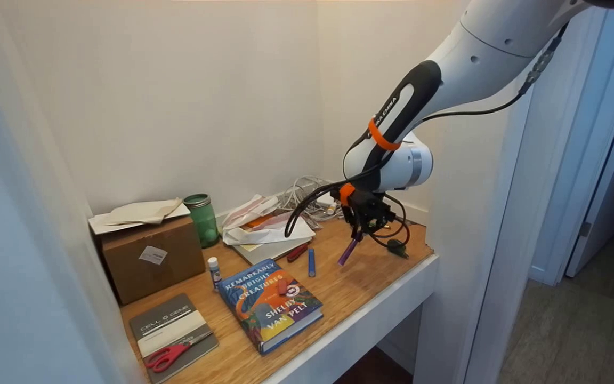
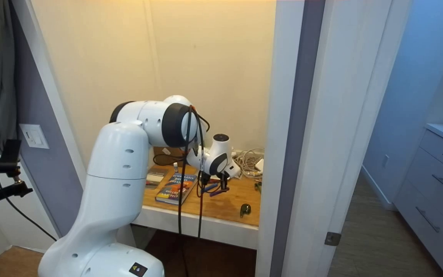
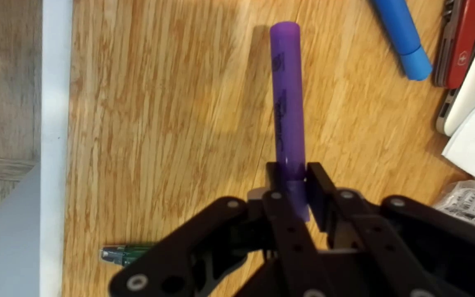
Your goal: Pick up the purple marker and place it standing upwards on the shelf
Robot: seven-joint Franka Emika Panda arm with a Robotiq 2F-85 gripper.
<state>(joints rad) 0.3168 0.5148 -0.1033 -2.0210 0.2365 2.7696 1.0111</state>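
Over the shelf [image 3: 159,144], a purple marker [image 3: 288,99] gripped but not yet standing

Midway across the wrist view, the gripper [image 3: 290,178] has its jaws clenched on the purple marker near one end, most of the barrel jutting free. Its lettering is blurred, and the pinched end partly covered. A blue stick [image 3: 402,36] is cut off at the top edge; a dark green object [image 3: 132,254] runs out of sight beneath the gripper.

Seen in an exterior view, the marker juts at a slant from the gripper, near the blue stick and away from the book [image 1: 272,304]. Picking up looks done; turning it upright, standing it on the shelf and letting go seem left. Its far tip is clear of the shelf.

In an exterior view, the arm [image 2: 117,177] hides part of the shelf and a hanging cable [image 2: 180,209] crosses in front of the book. The marker is small there, closer to level than upright; the jaws are too dark to make out.
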